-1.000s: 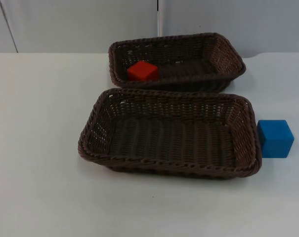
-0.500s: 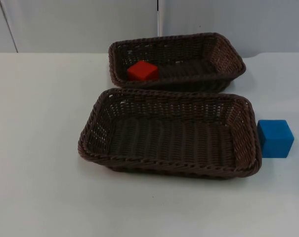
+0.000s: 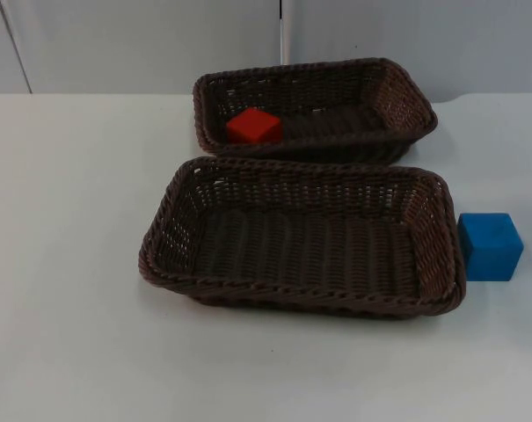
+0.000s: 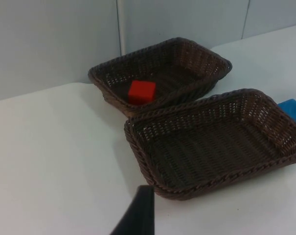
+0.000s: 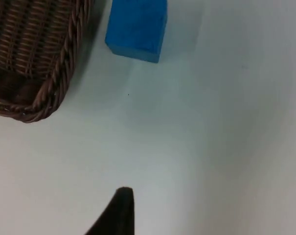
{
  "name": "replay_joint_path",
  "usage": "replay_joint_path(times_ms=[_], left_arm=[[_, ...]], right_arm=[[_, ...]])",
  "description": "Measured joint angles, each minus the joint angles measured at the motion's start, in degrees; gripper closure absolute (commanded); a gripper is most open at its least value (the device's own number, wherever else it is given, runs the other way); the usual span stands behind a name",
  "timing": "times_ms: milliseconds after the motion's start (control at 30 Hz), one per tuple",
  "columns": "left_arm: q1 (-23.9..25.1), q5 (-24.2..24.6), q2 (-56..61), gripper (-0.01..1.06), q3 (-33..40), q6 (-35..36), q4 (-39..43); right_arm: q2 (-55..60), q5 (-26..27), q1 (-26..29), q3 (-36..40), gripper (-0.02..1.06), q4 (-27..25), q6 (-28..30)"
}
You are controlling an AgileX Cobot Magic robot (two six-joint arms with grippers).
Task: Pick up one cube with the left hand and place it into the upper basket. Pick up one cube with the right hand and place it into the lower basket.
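A red cube (image 3: 253,126) lies inside the upper basket (image 3: 397,83), toward its left end; it is also seen in the left wrist view (image 4: 141,91). The lower basket (image 3: 437,237) holds nothing. A blue cube (image 3: 490,246) stands on the table just right of the lower basket's right rim. My left gripper (image 4: 140,210) hovers over bare table, well short of the lower basket (image 4: 138,147). My right gripper (image 5: 119,208) hangs over bare table, some way back from the blue cube (image 5: 137,27) and beside the lower basket's corner (image 5: 50,93).
The white table (image 3: 72,220) spreads wide to the left of and in front of both baskets. A grey partition wall (image 3: 142,44) stands close behind the upper basket. The blue cube has a wide stretch of table to its right.
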State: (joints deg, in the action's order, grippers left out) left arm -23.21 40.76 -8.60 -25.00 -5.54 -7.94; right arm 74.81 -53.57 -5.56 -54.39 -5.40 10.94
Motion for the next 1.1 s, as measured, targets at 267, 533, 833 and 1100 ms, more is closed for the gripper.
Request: replay_joint_path(times_ms=[267, 533, 833, 1100], left_arm=[[0.00, 0.00, 0.00, 0.16, 0.00, 0.00, 0.00], [0.00, -0.10, 0.00, 0.16, 0.00, 0.00, 0.00], [0.00, -0.24, 0.10, 0.16, 0.00, 0.00, 0.61], [0.00, -0.38, 0.10, 0.16, 0.00, 0.00, 0.85]], right_arm=[[12.84, 0.93, 0.00, -8.29, -0.01, -0.14, 8.41], [22.82, 2.04, 0.00, -15.15, -0.01, -0.14, 15.49], [31.64, 2.95, -0.29, -21.43, -0.01, -2.38, 30.43], [37.24, 6.86, -4.88, -22.28, -0.01, -3.84, 42.72]])
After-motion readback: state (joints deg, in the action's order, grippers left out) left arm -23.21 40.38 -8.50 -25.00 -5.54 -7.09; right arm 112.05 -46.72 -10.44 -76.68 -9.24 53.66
